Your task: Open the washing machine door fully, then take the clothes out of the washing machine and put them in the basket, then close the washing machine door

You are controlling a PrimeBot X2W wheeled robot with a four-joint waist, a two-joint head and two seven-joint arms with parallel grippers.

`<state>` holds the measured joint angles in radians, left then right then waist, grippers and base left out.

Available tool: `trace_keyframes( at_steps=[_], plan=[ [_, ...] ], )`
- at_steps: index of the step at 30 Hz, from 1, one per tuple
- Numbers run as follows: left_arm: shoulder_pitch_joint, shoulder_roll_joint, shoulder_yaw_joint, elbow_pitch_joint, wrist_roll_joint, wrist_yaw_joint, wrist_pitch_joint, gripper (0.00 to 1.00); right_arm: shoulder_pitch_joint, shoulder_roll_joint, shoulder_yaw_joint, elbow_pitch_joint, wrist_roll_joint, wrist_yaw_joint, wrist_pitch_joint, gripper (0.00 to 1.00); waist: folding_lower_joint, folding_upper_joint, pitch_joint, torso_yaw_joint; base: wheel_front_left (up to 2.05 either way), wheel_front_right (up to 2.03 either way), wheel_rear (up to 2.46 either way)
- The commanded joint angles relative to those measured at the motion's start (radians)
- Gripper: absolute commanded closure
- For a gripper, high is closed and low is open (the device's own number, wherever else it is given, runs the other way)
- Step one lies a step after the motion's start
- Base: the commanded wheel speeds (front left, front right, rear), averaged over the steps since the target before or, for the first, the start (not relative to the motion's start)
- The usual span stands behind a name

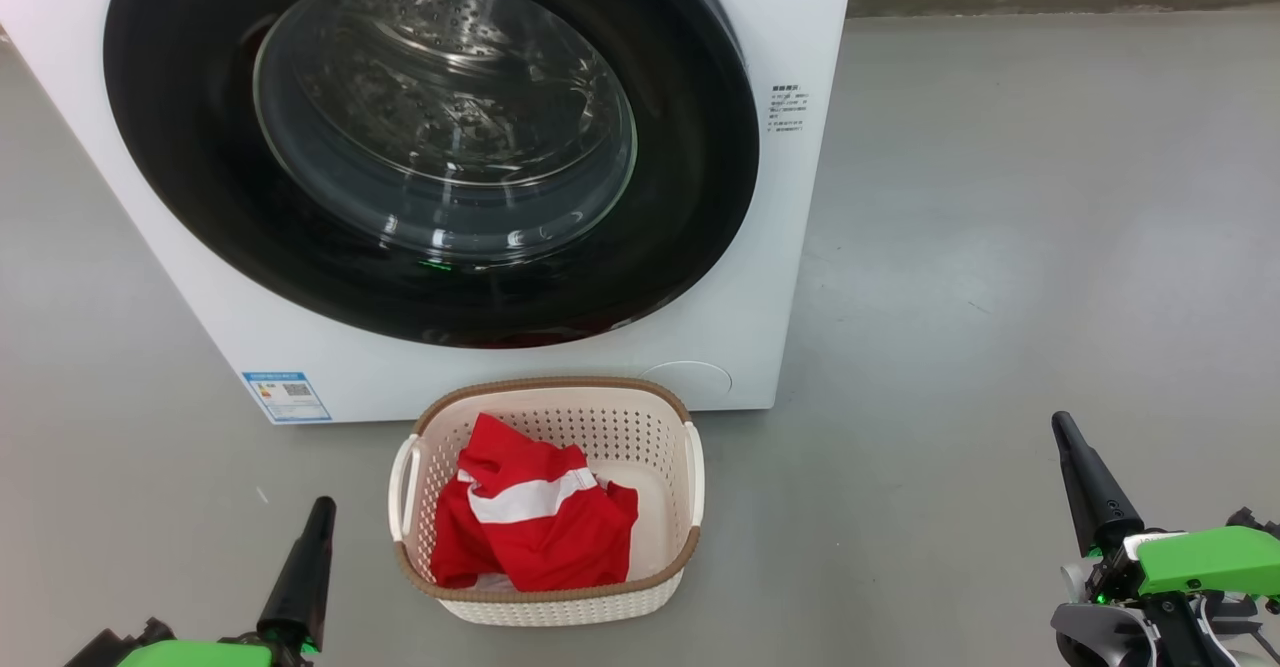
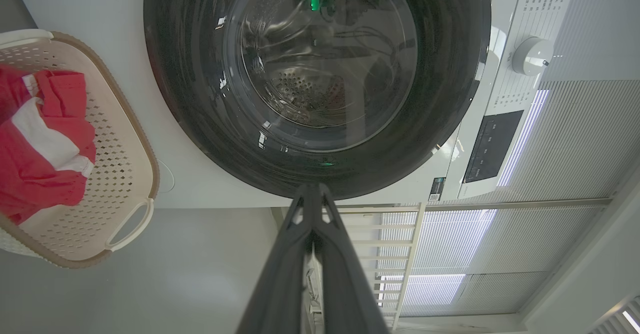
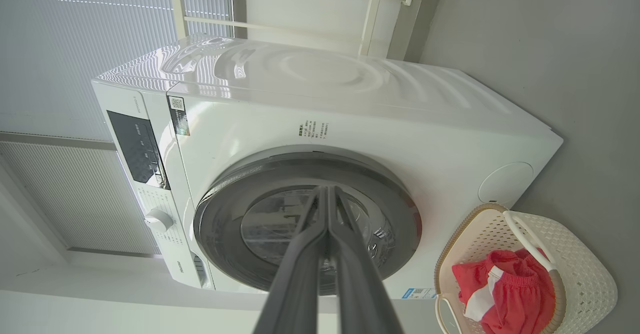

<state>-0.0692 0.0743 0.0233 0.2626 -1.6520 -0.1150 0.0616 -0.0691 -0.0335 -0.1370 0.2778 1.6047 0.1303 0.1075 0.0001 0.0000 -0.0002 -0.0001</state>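
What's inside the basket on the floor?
The red and white clothes lie crumpled inside the basket. They cover most of its bottom, so anything underneath them cannot be seen.

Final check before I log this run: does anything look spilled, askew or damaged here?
Nothing stands out. The washing machine door looks shut and flush, and the clothes lie wholly inside the upright basket.

From the head: looks forward and down, close on the door point(image 1: 430, 147), with the basket point(image 1: 560, 607) low at centre on the floor point(image 1: 1000, 247). From the left wrist: faces the door squarely from near, rolled so the floor lies left. From the right wrist: sits farther back and off to one side, rolled so the floor lies right, taking in the whole washer point(image 3: 400, 123). Shares door and basket across all three.
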Motion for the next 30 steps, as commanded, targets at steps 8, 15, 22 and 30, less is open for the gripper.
trace_keyframes(
  at_steps=[8, 15, 22, 30],
  plan=[
    [-0.042, 0.017, 0.036, -0.02, -0.003, -0.01, 0.008, 1.0, -0.049, -0.017, 0.021, -0.025, 0.002, 0.0, 0.007, 1.0, -0.0001, 0.0, 0.0, 0.0, 0.0, 0.0, 0.0],
    [-0.042, 0.016, 0.038, -0.02, -0.002, -0.01, 0.009, 1.0, -0.049, -0.017, 0.021, -0.025, 0.002, 0.0, 0.007, 1.0, -0.0001, 0.0, 0.0, 0.0, 0.0, 0.0, 0.0],
    [-0.042, 0.015, 0.039, -0.02, -0.001, -0.01, 0.01, 1.0, -0.049, -0.017, 0.021, -0.025, 0.002, 0.0, 0.007, 1.0, -0.0001, 0.0, 0.0, 0.0, 0.0, 0.0, 0.0],
    [-0.042, 0.014, 0.04, -0.02, 0.0, -0.01, 0.011, 1.0, -0.049, -0.017, 0.021, -0.025, 0.002, 0.0, 0.007, 1.0, -0.0001, 0.0, 0.0, 0.0, 0.0, 0.0, 0.0]
  ],
)
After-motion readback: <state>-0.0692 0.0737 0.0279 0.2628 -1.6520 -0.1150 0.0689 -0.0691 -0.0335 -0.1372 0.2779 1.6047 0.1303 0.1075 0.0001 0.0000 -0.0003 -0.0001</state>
